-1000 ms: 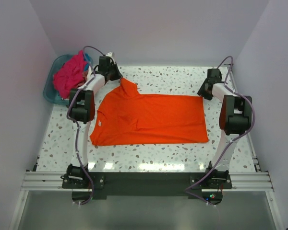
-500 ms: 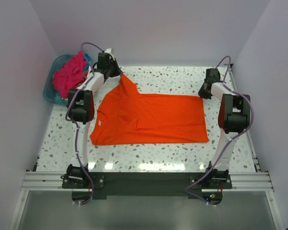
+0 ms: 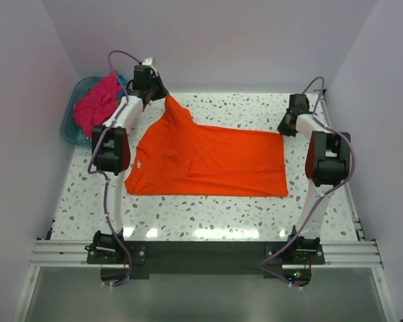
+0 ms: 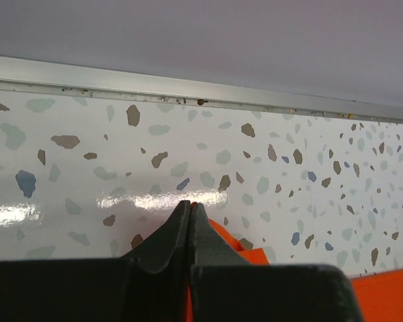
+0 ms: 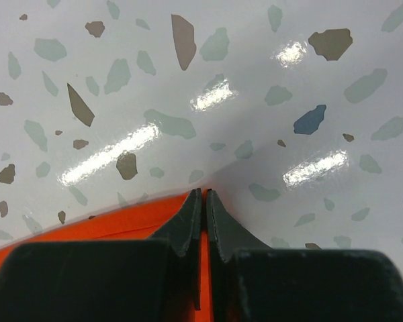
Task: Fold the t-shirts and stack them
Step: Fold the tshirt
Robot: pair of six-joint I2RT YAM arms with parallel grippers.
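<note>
Orange t-shirt (image 3: 208, 164) lies spread across the middle of the bench (image 3: 215, 215), its neck end toward the left edge and its hem toward the right edge. Most of the cloth is flat on the speckled surface, with a few shallow creases near the collar. A small white neck label (image 3: 138, 166) shows at the left end. The sleeve on the far left side is drawn up off the surface into a peak that points at the far left corner.

At that peak the left gripper (image 3: 162, 94) is clamped on the cloth. In the left wrist view its fingers (image 4: 178, 228) are pressed together, with a sliver of orange caught between the tips and more orange fabric trailing off to the right below them. Beyond the tips runs the metal rail (image 4: 188, 90) along the far edge of the bench.

The right gripper (image 3: 283, 129) sits low at the shirt's far right corner, close to the right edge. In the right wrist view its fingers (image 5: 188, 221) are closed with a thin strip of orange in the slit between them. The shirt's edge runs off to the left, and bare speckled surface lies ahead.

A teal basket (image 3: 76, 97) stands at the far left corner, just beside the left arm. It holds a crumpled magenta-pink t-shirt (image 3: 96, 107) heaped above its rim, with a bit of blue cloth (image 3: 123, 82) showing behind.
</note>
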